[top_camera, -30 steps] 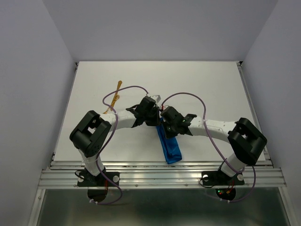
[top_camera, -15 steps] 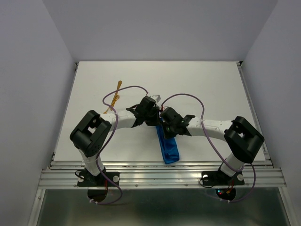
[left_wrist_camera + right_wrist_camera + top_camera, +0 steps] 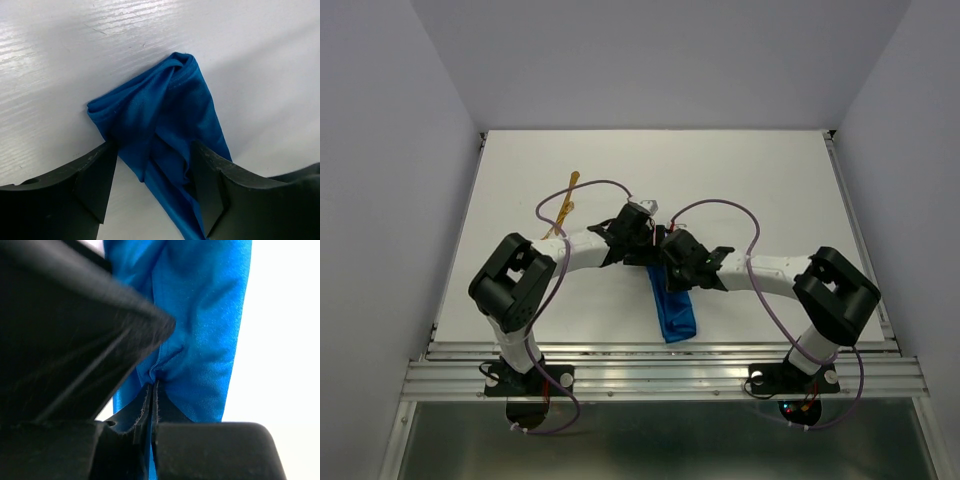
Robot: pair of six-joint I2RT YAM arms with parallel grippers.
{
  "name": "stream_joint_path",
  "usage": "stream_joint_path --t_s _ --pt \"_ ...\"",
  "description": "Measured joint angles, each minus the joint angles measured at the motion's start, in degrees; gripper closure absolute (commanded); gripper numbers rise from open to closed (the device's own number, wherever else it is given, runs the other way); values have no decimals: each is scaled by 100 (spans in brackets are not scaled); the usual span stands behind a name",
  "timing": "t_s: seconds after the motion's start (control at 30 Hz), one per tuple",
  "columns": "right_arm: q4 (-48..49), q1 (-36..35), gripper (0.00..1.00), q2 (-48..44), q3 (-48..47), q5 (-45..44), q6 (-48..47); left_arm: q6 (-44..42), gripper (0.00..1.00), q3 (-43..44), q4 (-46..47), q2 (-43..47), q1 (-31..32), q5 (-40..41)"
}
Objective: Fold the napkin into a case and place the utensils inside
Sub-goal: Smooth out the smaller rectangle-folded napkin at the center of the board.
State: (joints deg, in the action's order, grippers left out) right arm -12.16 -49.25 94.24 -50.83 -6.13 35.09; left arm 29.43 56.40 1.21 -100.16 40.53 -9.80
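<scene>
**A:** Where is the napkin?

**B:** The napkin (image 3: 672,308) lies on the table (image 3: 770,180) as a narrow blue strip, near the front edge, between the two arms. Its far end is bunched and a little twisted, not flat.

**A:** Which tool has it?

**B:** The right tool (image 3: 152,390) is closed on a fold of the cloth and pinches it. The left tool (image 3: 152,150) stands wide, with one finger on each side of the bunched end, and it grips nothing.

**A:** And the utensils?

**B:** The utensils (image 3: 571,186) lie well apart from the napkin, at the far left of the table. No tool is near them.

**A:** So which step is this?

**B:** I judge it is the folding. The strip is narrow, but I see no tidy pocket yet. The next move calls for flattening the bunched end and leaving one mouth open. The cloth is soft, so a fold may slip loose when the pinch lets go.
</scene>
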Motion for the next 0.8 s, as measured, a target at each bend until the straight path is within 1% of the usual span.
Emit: stream_joint_path --t_s 0.17,0.3,0.4,0.5,0.53,0.6,0.63,0.67,0.8 --pt "243 0 99 83 0 -149 361 -2 29 0 -227 269 -17 109" --pt "374 0 99 146 -7 -234 542 20 31 -2 -350 549 -155 116" --pt "385 0 99 149 -7 -262 588 44 38 -59 -319 804 -273 101" --pt "382 -2 99 151 -13 -306 588 83 52 -229 -269 977 -356 81" --pt "378 -2 99 155 -22 -326 586 87 61 -339 -234 1010 -380 76" --pt "369 -7 99 175 -50 -361 581 118 73 -490 -221 1019 -411 66" --pt "367 -11 99 186 -68 -385 573 144 82 -595 -205 1016 -420 46" --pt "361 -20 99 197 -85 -415 564 162 100 -702 -192 1016 -422 20" --pt "330 -26 99 256 -170 -516 494 256 100 -951 -20 944 -426 -109"
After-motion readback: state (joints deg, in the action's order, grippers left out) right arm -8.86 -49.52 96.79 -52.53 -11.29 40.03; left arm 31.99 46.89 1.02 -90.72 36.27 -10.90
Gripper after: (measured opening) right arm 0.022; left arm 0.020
